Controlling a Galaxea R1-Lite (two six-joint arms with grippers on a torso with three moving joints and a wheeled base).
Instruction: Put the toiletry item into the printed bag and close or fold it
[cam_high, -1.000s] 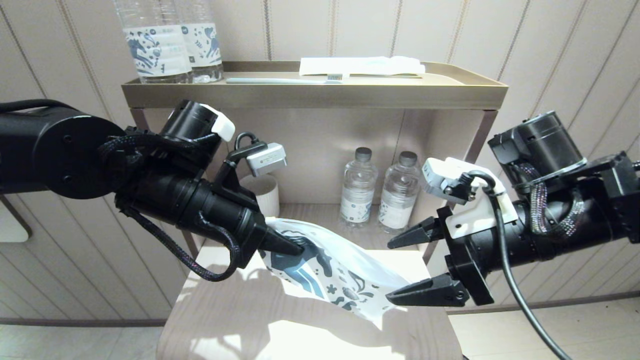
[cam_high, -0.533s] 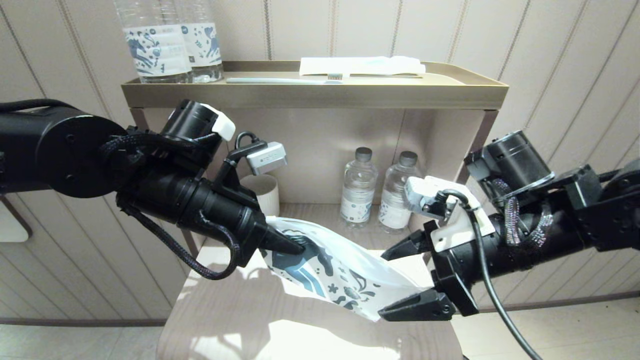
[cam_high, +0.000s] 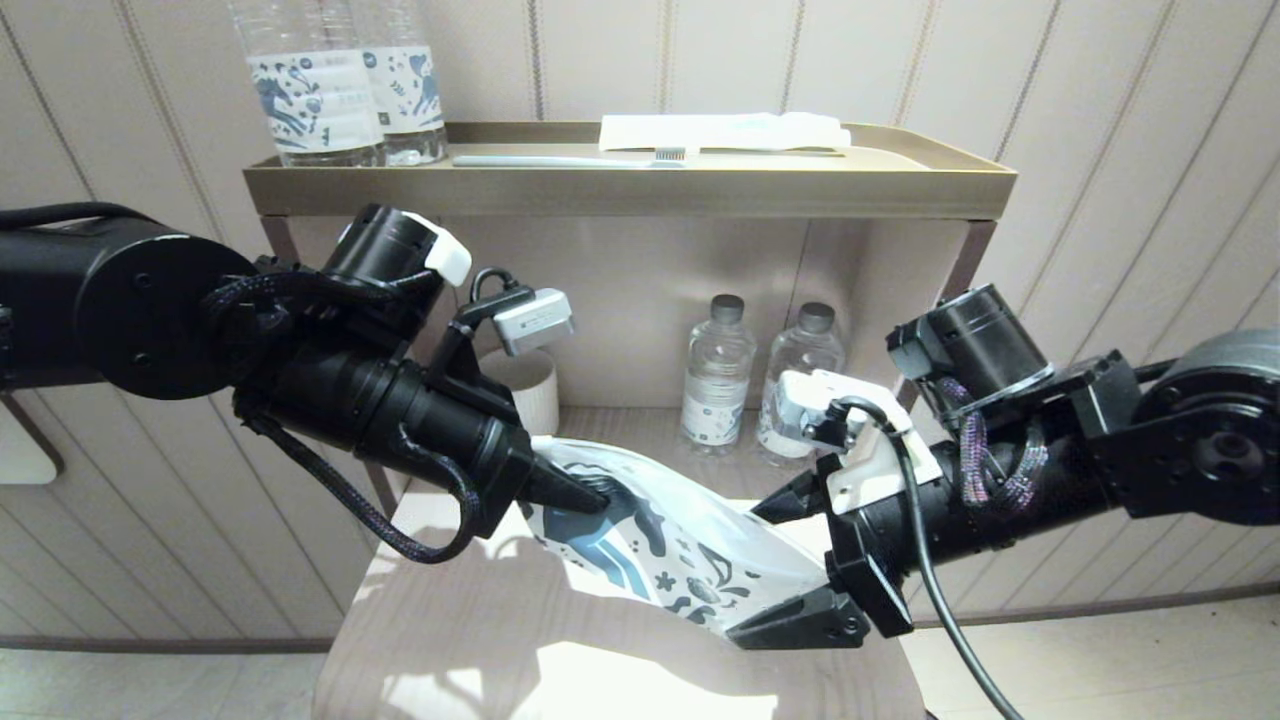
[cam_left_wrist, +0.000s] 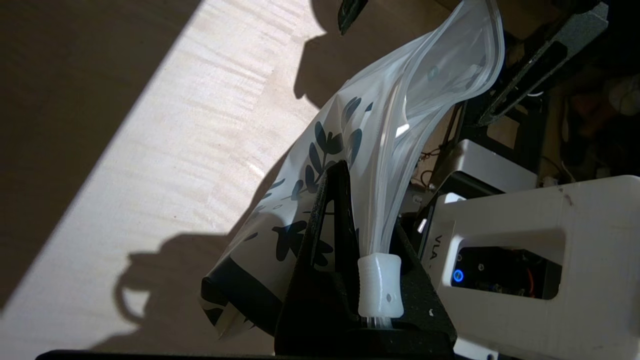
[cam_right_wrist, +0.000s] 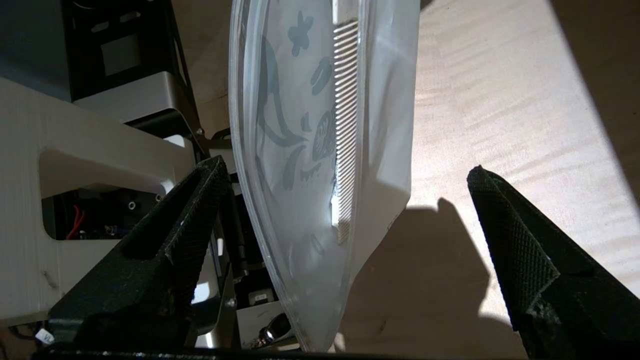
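Over the last second the right tool (cam_high: 775, 565) has slid in, wide open, to straddle the free end of the printed bag (cam_high: 665, 545). The left tool (cam_high: 585, 492) stays clamped on the bag's other end above the counter (cam_high: 450, 640). The comb-like toiletry item (cam_right_wrist: 345, 125) lies inside, so sealing looks next.

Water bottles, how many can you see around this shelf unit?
4. Two tall water bottles stand at the left of the top tray; two small ones stand side by side on the lower shelf. The arms may hide others.

Black arms (cam_high: 330, 390), braided cables, white camera mounts (cam_high: 875, 455)
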